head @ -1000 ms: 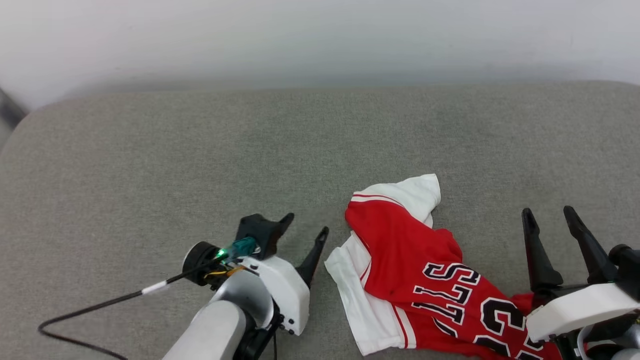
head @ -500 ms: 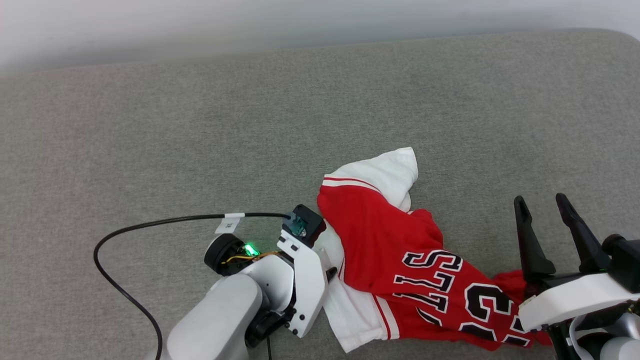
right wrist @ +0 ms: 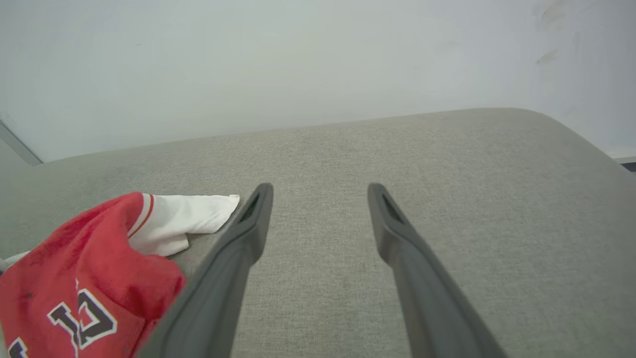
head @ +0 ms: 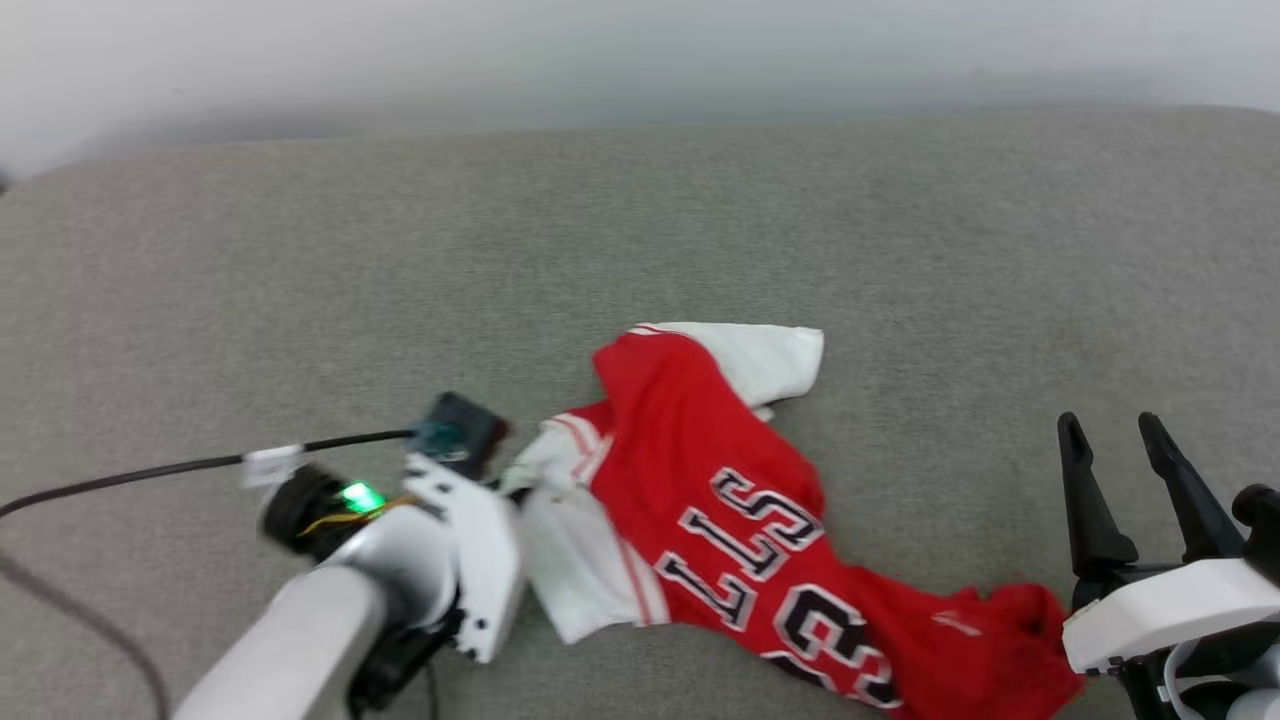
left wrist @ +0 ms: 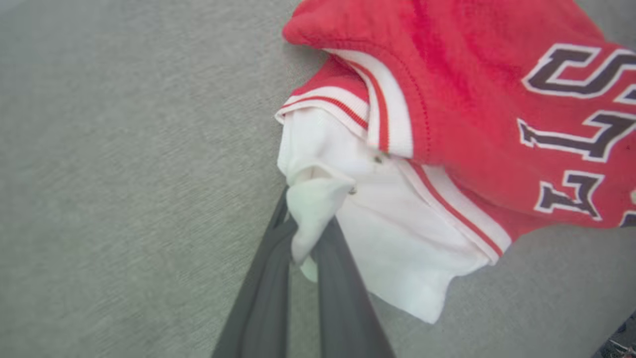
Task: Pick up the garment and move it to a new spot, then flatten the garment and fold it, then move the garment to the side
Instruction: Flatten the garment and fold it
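The garment (head: pixel 700 470), a red jersey with white sleeves, black lettering and the number 23, lies crumpled on the grey surface (head: pixel 640 230). My left gripper (left wrist: pixel 305 226) is shut on a fold of its white sleeve (left wrist: pixel 318 199), seen close in the left wrist view. In the head view that gripper (head: pixel 505 480) sits at the garment's left edge, its fingers hidden under the wrist. My right gripper (head: pixel 1110 430) stands open at the lower right, just right of the garment's red hem (head: pixel 1010 640). Between its fingers (right wrist: pixel 248 223) there is only bare grey cloth; the garment (right wrist: pixel 89 268) lies to their left.
A black cable (head: pixel 150 470) runs left from my left wrist across the grey cushion. A pale wall (head: pixel 640 60) rises behind the cushion's far edge. The cushion rounds off at the right (right wrist: pixel 586 144).
My left gripper has pulled the white sleeve leftward and the garment has stretched and slid left with it. The head view has also shifted. The right gripper stays open in place.
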